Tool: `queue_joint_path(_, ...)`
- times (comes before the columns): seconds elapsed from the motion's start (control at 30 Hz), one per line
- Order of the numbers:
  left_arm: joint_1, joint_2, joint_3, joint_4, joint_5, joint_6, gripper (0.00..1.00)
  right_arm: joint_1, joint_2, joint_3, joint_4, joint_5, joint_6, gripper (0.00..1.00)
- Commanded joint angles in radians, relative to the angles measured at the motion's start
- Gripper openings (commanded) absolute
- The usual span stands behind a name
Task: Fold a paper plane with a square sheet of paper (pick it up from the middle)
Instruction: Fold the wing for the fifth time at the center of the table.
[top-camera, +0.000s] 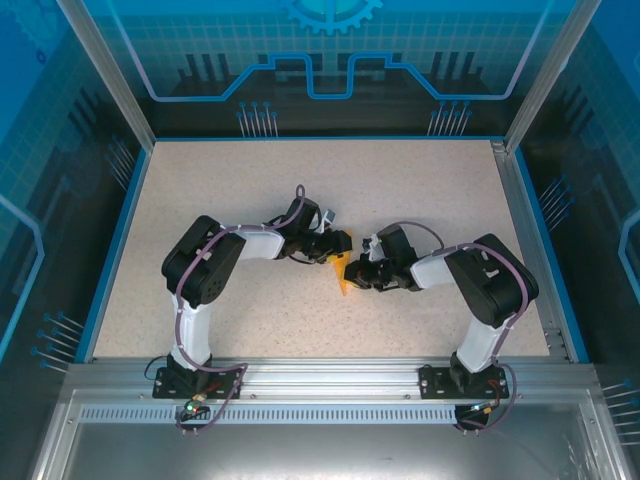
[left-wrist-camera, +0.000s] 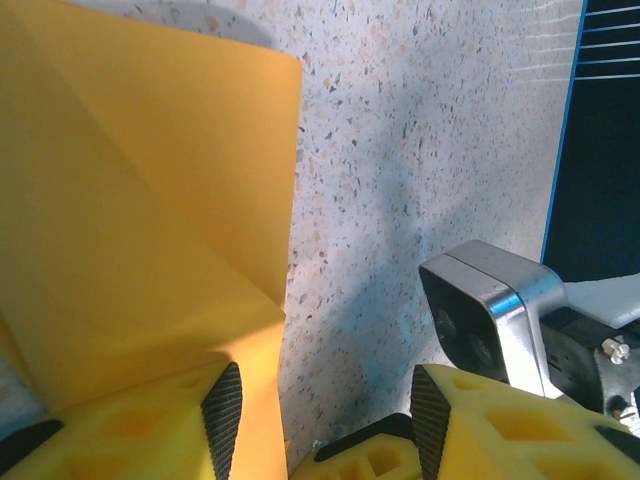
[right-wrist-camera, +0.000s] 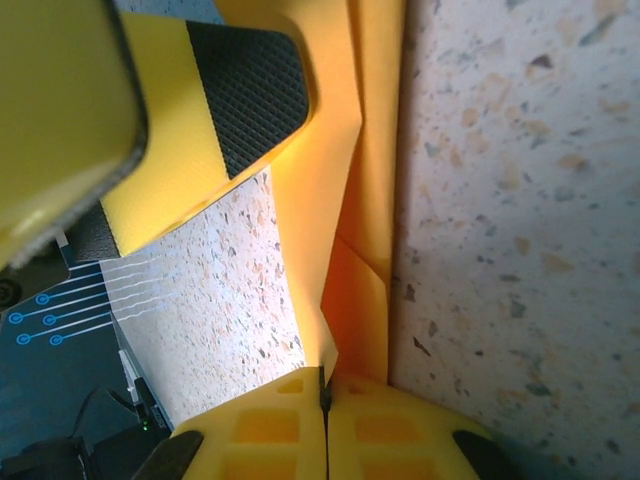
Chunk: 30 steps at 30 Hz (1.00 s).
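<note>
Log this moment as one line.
paper: creased, between both arms | left jaws: open, paper beside one pad | right jaws: shut on paper

No lettering, labels or numbers can be read; the back wall (top-camera: 200, 50) carries a gear emblem (top-camera: 333, 12).
</note>
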<state>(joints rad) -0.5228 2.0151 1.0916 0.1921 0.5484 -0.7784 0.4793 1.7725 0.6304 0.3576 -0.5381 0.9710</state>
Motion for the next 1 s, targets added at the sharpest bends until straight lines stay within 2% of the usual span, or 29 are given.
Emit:
queue_joint_path(0.0, -0.006, 0.031, 0.019, -0.037, 0.012, 0.031, 0.51, 0.015, 0.0, -0.014, -0.117, 0.044, -0.024, 0.08)
queue_joint_path(0.2, -0.005, 0.031, 0.02, -0.046, 0.012, 0.034, 0.51, 0.031, -0.042, -0.008, -0.136, 0.015, -0.05, 0.13)
queue_joint_path(0.43, -0.005, 0.034, 0.021, -0.048, 0.013, 0.034, 0.52, 0.036, -0.032, -0.003, -0.178, 0.02, -0.066, 0.08)
queue_joint_path(0.63, -0.005, 0.033, 0.021, -0.049, 0.013, 0.034, 0.51, 0.04, -0.02, 0.007, -0.265, 0.081, -0.081, 0.05)
queue_joint_path(0.97, -0.005, 0.036, 0.023, -0.052, 0.015, 0.034, 0.51, 0.053, -0.086, 0.019, -0.284, 0.044, -0.097, 0.11)
